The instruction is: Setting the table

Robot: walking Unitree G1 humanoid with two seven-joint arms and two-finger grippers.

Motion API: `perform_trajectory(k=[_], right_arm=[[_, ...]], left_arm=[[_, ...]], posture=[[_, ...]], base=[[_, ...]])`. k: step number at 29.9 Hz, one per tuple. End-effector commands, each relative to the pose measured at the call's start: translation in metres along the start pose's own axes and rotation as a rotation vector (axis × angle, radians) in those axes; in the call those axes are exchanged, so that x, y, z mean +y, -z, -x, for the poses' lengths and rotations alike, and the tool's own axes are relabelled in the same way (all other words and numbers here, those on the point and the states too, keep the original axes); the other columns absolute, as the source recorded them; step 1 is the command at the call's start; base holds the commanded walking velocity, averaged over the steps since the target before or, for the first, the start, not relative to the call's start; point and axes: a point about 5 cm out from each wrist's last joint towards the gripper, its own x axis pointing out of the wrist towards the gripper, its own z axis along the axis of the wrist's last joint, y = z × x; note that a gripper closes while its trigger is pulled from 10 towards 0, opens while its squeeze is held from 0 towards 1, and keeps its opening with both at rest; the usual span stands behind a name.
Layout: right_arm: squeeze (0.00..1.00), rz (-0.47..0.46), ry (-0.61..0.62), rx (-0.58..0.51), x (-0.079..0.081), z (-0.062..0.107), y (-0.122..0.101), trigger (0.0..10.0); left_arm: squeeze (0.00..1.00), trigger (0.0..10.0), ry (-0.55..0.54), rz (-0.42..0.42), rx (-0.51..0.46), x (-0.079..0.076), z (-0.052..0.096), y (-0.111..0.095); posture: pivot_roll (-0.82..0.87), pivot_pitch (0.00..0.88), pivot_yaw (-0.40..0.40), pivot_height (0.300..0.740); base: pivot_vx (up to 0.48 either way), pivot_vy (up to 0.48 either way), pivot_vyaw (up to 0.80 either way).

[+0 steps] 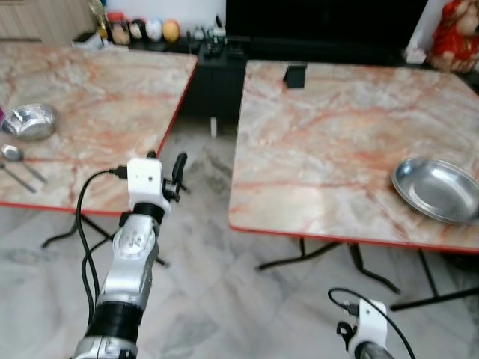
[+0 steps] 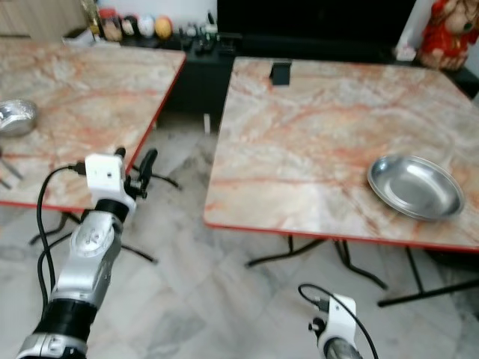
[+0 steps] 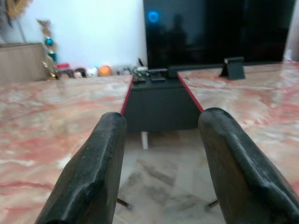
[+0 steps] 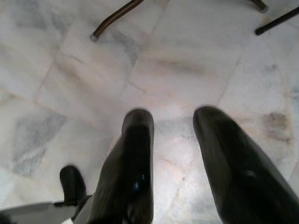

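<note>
Two marble-patterned tabletops with red edges stand side by side, a strip of pale marble floor (image 1: 202, 247) between them. Take the right tabletop (image 1: 329, 149) as the landmark. On it, near its right edge, lies a shallow steel plate (image 1: 436, 188), its right rim cut off by the frame in the left eye view and whole in the right eye view. At the tabletop's far edge stands a small black stand (image 1: 296, 75); what it is exactly is hard to make out.

Left of the landmark, across the gap, the left tabletop (image 1: 97, 120) carries a crumpled-looking steel bowl (image 1: 30, 121) and, just nearer the robot, a spoon (image 1: 16, 158) beside another thin utensil that is clipped by the frame edge and too blurred to name.

The left gripper (image 1: 166, 172) hovers over the gap, level with the near corner of the left tabletop, well left of the plate; jaws spread wide, nothing between them, as the left wrist view makes plain. The right gripper (image 4: 173, 135) hangs low below the landmark's near edge, pointing at the floor, jaws wide apart and empty; in the head views just its white wrist block and cable poke into the bottom of frame.

Beyond the landmark, a dark cabinet and black screen (image 1: 322, 22), a red plush figure (image 1: 455, 34) partly cut off at the corner, and small ornaments too blurred to identify. No writing or labels are readable anywhere.
</note>
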Motion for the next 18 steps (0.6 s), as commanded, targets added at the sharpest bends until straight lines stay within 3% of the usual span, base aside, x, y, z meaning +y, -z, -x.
perform_trajectory(k=[1,18], right_arm=[[0.0,0.007,0.003,-0.003,-0.0015,-0.0003,-0.002,10.0],[0.0,0.001,0.004,-0.003,-0.0007,-0.0002,-0.0013,10.0]], left_arm=[[0.0,10.0,0.006,-0.014,-0.018,0.0003,-0.0015,-0.0045],[0.0,10.0,0.005,-0.017,-0.012,0.002,-0.0014,-0.0027]], posture=[[0.06,0.0,-0.06,0.74],[0.04,0.0,-0.049,0.74]], base=[[0.0,0.48,0.0],[0.0,0.48,0.0]])
